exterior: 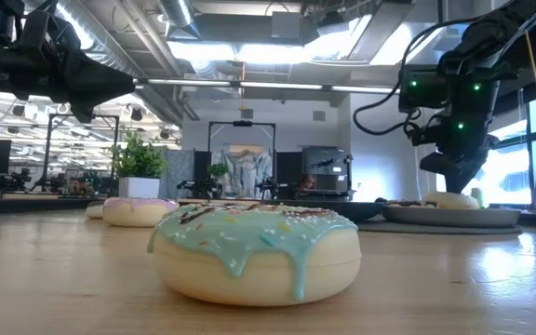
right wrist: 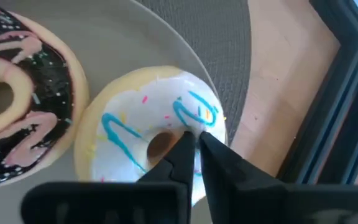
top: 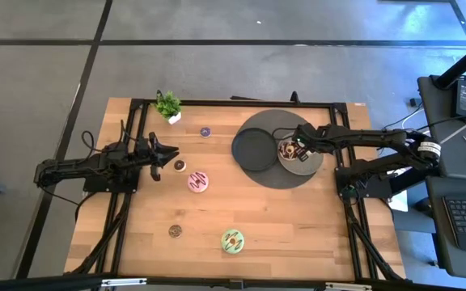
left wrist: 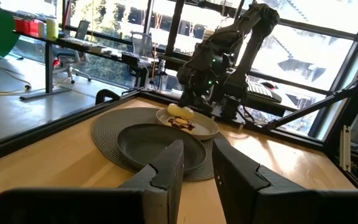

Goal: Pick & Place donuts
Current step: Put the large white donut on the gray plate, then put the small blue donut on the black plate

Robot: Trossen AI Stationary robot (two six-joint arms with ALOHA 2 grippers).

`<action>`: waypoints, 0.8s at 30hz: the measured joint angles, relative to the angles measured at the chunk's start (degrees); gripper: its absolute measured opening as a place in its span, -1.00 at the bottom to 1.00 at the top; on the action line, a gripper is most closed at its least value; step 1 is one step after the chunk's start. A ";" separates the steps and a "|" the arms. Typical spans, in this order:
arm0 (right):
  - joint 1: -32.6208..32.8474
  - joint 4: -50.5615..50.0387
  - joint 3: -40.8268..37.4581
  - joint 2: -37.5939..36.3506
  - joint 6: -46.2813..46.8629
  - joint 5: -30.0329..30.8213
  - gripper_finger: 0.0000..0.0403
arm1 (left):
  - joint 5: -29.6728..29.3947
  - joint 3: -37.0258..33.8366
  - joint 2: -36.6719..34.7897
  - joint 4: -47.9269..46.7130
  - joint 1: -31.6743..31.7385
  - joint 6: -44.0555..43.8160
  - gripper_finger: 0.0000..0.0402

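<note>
On the smaller grey plate (top: 307,168) at the table's right lie a sprinkled chocolate donut (right wrist: 48,68) and a cream donut with white icing and blue lines (right wrist: 123,118). My right gripper (right wrist: 196,140) is shut, its tips right over the cream donut's ring beside the hole. My left gripper (top: 165,155) hangs open above the table's left side, near a brown mini donut (top: 180,165) and the pink donut (top: 198,182). A green donut (top: 232,240) and another brown mini (top: 175,231) rest near the near edge. A purple mini (top: 205,131) lies toward the far edge. My right gripper points down at the cream donut's iced ring (right wrist: 213,121), next to the hole. Whether its shut tips touch the icing or stop just above it, I cannot tell. The donut lies flat on the plate.
A larger dark plate (top: 252,149) sits on a round grey mat (top: 275,179) left of the donut plate. A small potted plant (top: 167,105) stands at the far left corner. A black frame runs along the table's edges. Bare wood lies in the middle and near right.
</note>
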 joint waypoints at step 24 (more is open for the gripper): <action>2.77 -8.75 13.09 -10.35 0.00 -7.13 -0.29 | -0.75 0.00 -0.01 3.80 -0.01 -5.02 -0.59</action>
